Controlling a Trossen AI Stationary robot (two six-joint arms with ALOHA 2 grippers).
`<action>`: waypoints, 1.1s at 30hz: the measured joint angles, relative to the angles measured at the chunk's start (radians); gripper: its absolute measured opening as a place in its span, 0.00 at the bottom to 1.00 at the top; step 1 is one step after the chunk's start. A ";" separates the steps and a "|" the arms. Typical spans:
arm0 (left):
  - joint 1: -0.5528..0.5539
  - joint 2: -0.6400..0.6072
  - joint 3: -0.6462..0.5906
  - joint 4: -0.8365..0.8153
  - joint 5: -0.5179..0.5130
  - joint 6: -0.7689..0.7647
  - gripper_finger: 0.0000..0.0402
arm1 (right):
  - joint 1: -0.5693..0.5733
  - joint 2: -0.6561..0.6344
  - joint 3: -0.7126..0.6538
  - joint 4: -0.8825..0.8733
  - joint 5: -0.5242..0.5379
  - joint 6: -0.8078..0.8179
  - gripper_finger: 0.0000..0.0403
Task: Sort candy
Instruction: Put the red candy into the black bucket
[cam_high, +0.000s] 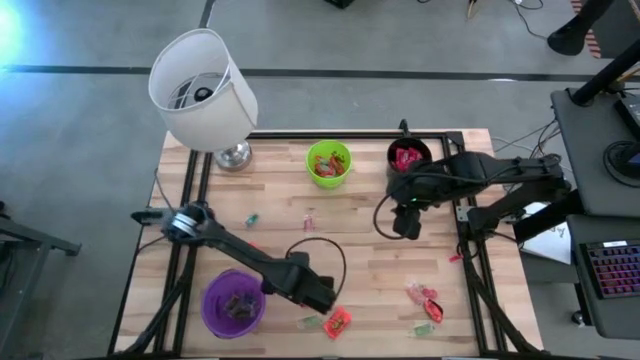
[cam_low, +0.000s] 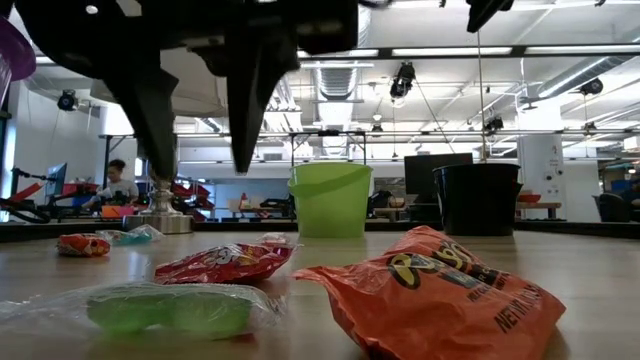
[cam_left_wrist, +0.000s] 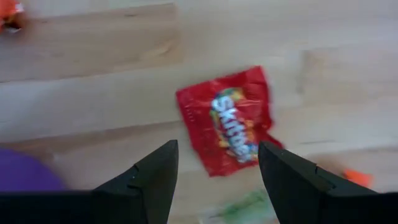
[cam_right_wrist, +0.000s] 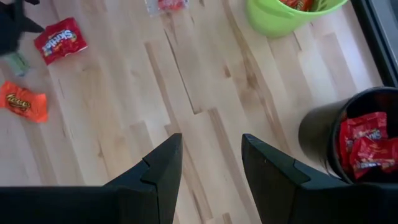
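The left hand (cam_high: 330, 305) is hovering low over the near edge of the tabletop (cam_high: 360, 235), its two fingers (cam_left_wrist: 155, 180) about half open with nothing between them. Right below it, a red Skittles packet (cam_left_wrist: 229, 121) is lying flat on the wood, framed in the gap between those fingers but not touched. Just beside that packet, a green wrapped sweet (cam_high: 310, 322) is resting near the edge, and the purple cup (cam_high: 233, 304) is standing close by on the left arm's side with dark pieces inside.

Over on the other side, the right hand (cam_high: 405, 222) is hanging above bare wood in the middle of the tabletop, fingers (cam_right_wrist: 155, 171) parted and empty. The black cup (cam_right_wrist: 348, 140) next to it is holding red packets, and the green cup (cam_high: 329, 163) at the far side is holding orange and red ones.

More candy is lying loose: an orange Reese's packet (cam_low: 440, 290) near the front, a few pieces (cam_high: 425, 298) towards the right corner, and small sweets (cam_high: 309, 218) scattered mid-table. A white-shaded lamp (cam_high: 203, 90) is standing at the far left corner.
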 joint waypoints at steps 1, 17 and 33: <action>0.001 0.027 0.031 -0.034 0.015 -0.006 0.51 | 0.000 -0.008 0.000 -0.007 0.000 0.000 0.39; 0.059 0.226 0.174 -0.052 0.139 0.069 0.51 | 0.005 -0.117 0.000 -0.029 -0.009 0.039 0.39; 0.073 0.214 0.027 0.177 0.278 0.167 0.23 | 0.117 -0.191 0.000 -0.056 -0.034 0.111 0.39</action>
